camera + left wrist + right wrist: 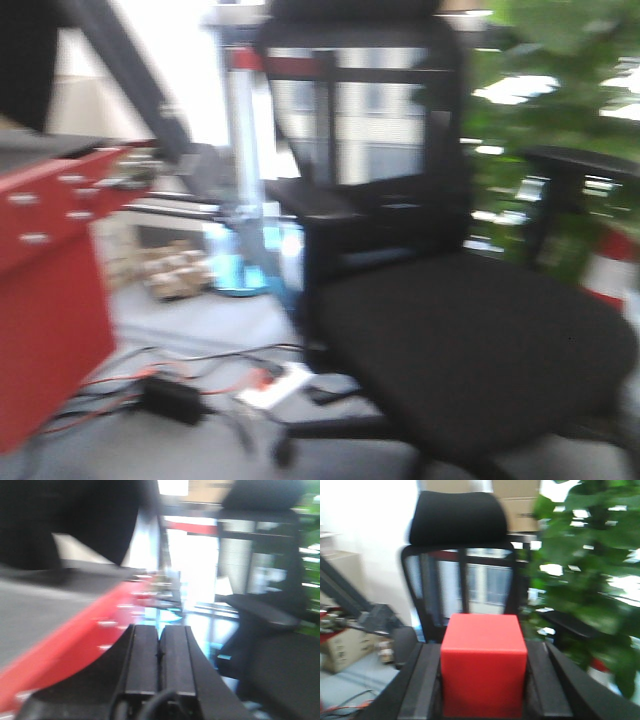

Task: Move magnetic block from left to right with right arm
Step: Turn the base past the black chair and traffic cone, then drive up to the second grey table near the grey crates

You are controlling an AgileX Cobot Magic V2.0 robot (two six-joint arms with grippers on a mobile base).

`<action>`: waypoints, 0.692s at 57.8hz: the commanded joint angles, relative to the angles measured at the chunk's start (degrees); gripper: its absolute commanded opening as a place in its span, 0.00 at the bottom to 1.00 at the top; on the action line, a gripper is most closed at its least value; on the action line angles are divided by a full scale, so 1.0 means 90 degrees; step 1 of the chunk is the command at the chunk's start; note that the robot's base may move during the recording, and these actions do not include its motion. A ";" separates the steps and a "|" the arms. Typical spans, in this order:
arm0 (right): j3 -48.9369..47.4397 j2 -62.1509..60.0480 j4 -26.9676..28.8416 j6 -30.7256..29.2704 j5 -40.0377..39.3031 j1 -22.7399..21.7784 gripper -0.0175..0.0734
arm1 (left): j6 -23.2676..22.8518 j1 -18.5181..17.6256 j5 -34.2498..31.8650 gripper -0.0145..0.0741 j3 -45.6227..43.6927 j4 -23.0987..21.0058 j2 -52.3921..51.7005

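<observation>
Red magnetic block [483,666] between right gripper [484,650] fingers [426,682]

Office-type workroom, shown by a black mesh swivel chair [470,350], leafy green plant [590,580], cardboard boxes [342,650] and loose cables [115,385] on the grey floor [190,325].

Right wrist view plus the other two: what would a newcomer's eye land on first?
The red magnetic block, filling the lower centre of the right wrist view, clamped between the black fingers of the right gripper. Next, the black office chair dominating the front-facing view, with a green plant behind it. In the left wrist view the left gripper is shut on nothing, beside a red table edge.
</observation>
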 commanded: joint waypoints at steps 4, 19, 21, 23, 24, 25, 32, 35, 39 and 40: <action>-0.0186 0.0064 -0.0027 -0.0068 -0.0562 -0.0048 0.53 | -0.0038 0.0001 -0.0556 0.03 0.0057 -0.0030 -0.0051; -0.0186 0.0064 -0.0027 -0.0068 -0.0562 -0.0048 0.53 | -0.0038 0.0001 -0.0556 0.03 0.0057 -0.0030 -0.0051; -0.0186 0.0064 -0.0027 -0.0068 -0.0562 -0.0048 0.53 | -0.0038 0.0001 -0.0556 0.03 0.0057 -0.0030 -0.0051; -0.0186 0.0064 -0.0027 -0.0068 -0.0562 -0.0048 0.53 | -0.0038 0.0001 -0.0556 0.03 0.0057 -0.0030 -0.0051; -0.0186 0.0064 -0.0027 -0.0068 -0.0562 -0.0048 0.53 | -0.0038 0.0001 -0.0556 0.03 0.0057 -0.0030 -0.0051; -0.0186 0.0064 -0.0027 -0.0068 -0.0562 -0.0048 0.53 | -0.0038 0.0001 -0.0556 0.03 0.0057 -0.0030 -0.0051; -0.0186 0.0064 -0.0027 -0.0068 -0.0562 -0.0048 0.53 | -0.0038 0.0001 -0.0556 0.03 0.0057 -0.0030 -0.0051; -0.0186 0.0064 -0.0027 -0.0068 -0.0562 -0.0048 0.53 | -0.0038 0.0001 -0.0556 0.03 0.0057 -0.0030 -0.0051; -0.0186 0.0064 -0.0027 -0.0068 -0.0562 -0.0048 0.53 | -0.0038 0.0001 -0.0556 0.03 0.0057 -0.0030 -0.0051; -0.0186 0.0064 -0.0027 -0.0068 -0.0562 -0.0048 0.53 | -0.0038 0.0001 -0.0556 0.03 0.0057 -0.0030 -0.0051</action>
